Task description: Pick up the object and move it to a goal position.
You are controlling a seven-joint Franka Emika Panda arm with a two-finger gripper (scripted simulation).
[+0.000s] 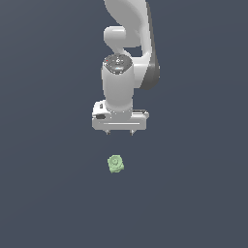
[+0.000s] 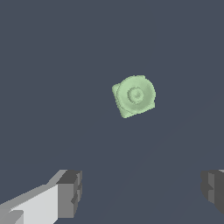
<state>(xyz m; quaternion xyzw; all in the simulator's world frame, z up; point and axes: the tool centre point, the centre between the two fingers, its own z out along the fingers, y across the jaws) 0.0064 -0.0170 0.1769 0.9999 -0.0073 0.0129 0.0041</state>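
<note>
Nothing is picked up yet. The gripper [image 1: 119,132] hangs wide open and empty, and the little green object [image 1: 116,164] sits alone on the dark floor [image 1: 48,193], near it. Grabbing, lifting and carrying are all left to do.

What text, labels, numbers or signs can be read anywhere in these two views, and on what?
None. The pale-green object shows only a plain ring-shaped knob, no lettering. The white arm, the open gripper and its dark finger pads carry no readable marks, and the dark grey floor is blank.
</note>
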